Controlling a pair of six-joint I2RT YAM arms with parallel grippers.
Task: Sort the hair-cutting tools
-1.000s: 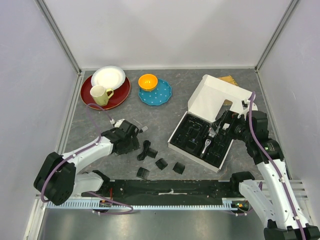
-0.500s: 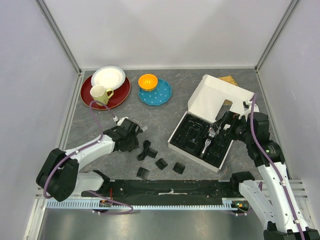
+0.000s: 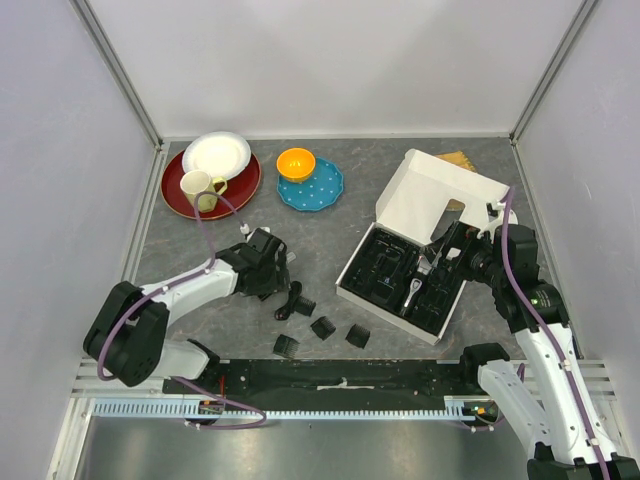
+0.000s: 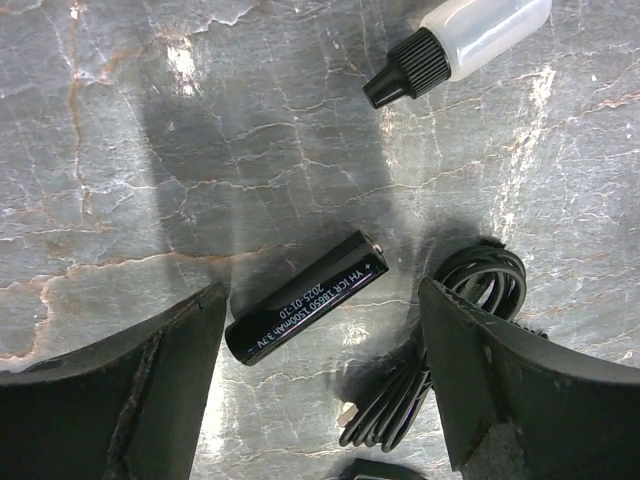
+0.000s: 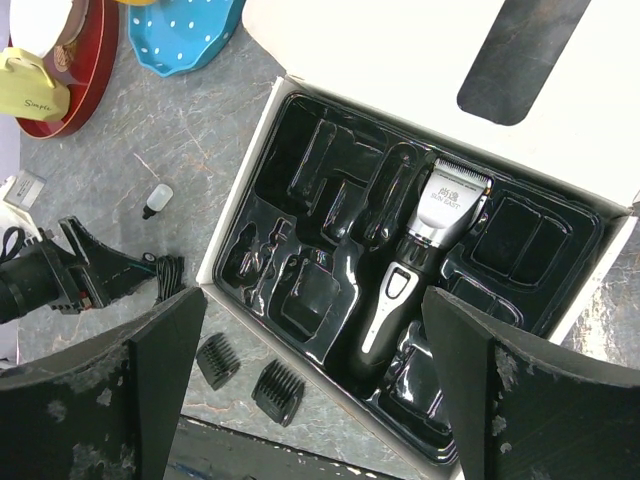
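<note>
Black cylinder [image 4: 305,297]: white print reads "YH ICR 18650 1500mAh 3.7V" and "2025-01-10". It lies flat on the table, slanting from 8 to 2 o'clock.
Left gripper [image 4: 322,300]: jaws wide, straddling the cylinder, with one finger at its 9 o'clock and the other at 3. Neither touches it.
Coiled cord [image 4: 440,340]: at the cylinder's 4 o'clock, partly hidden by the 3 o'clock finger.
Dropper bottle [image 4: 470,35]: black cap, at the cylinder's 1 o'clock, apart.
Clipper [image 5: 425,255]: silver head appears to read "SUN EAST". It lies in the black tray [image 5: 300,250] of the white box [image 5: 330,40].
Right gripper [image 5: 315,300]: jaws wide, holding nothing, above the tray.
Comb attachments [image 5: 218,360]: four on the table at the box's 8 o'clock.
Mug [image 5: 30,95]: yellow, lettered "Simple", on the red plate [image 5: 95,70], at the box's 10 o'clock.
</note>
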